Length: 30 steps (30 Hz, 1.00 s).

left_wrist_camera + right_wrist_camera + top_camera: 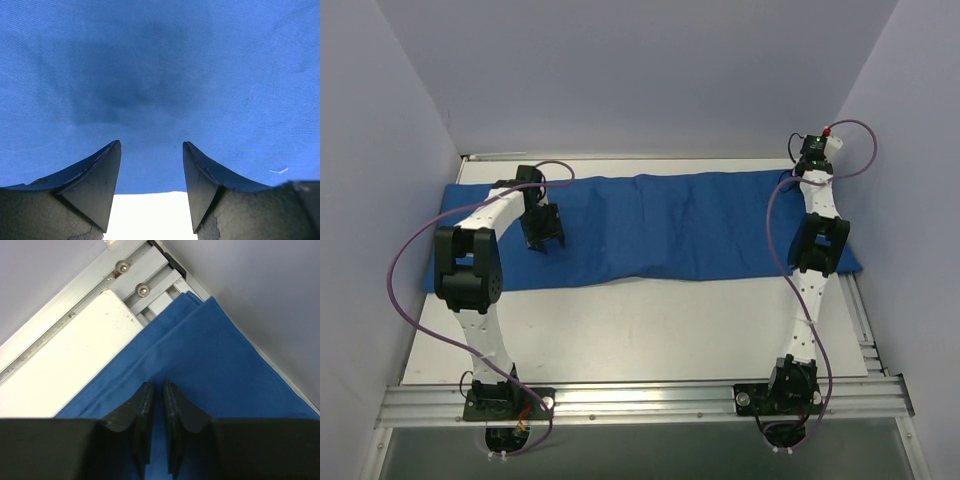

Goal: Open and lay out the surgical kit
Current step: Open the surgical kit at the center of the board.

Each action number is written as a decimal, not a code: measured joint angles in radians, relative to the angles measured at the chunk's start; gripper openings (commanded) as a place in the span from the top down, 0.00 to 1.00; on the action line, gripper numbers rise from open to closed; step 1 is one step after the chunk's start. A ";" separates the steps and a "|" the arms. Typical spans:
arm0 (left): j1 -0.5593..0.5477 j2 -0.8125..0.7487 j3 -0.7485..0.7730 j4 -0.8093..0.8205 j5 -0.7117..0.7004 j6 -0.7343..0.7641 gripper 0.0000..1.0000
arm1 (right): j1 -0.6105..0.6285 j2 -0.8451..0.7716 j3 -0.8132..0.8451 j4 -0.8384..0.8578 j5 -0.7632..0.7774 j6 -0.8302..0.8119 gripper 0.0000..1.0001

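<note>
Spreading seems the step in hand: the blue cloth wrap (660,225) lies across the table (650,330) from ten to two o'clock, left gripper (151,145) gaping over its ten o'clock end, right gripper (157,386) nearly closed at the two o'clock corner, pinch unclear, so next probably needs a flattening tug.

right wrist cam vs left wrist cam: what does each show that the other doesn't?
Right wrist only: a layered corner of the royal-blue cloth wrap, a bolted aluminium rail, the grey wall, and the right gripper with fingers nearly together. Left wrist only: the left gripper spread open over a dark shadow on the cloth. Both: blue cloth lying on the white table.
</note>
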 measured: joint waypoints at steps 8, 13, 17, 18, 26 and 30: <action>0.002 -0.010 0.000 0.000 0.000 0.000 0.38 | -0.003 -0.032 -0.042 -0.018 0.003 0.011 1.00; 0.002 -0.018 0.000 0.000 0.001 0.000 0.38 | -0.007 -0.033 -0.035 -0.032 -0.013 0.014 1.00; 0.002 -0.029 0.000 0.000 0.002 0.000 0.38 | -0.009 -0.061 -0.059 -0.061 -0.026 0.015 1.00; 0.002 -0.033 0.000 0.000 0.003 0.000 0.38 | -0.009 -0.079 -0.078 -0.070 -0.028 0.016 1.00; 0.006 -0.040 0.010 -0.002 0.014 0.005 0.38 | -0.014 -0.290 -0.187 -0.161 -0.032 0.022 1.00; 0.014 -0.039 0.051 -0.002 0.025 0.014 0.38 | -0.014 -0.351 -0.185 -0.187 -0.031 0.021 1.00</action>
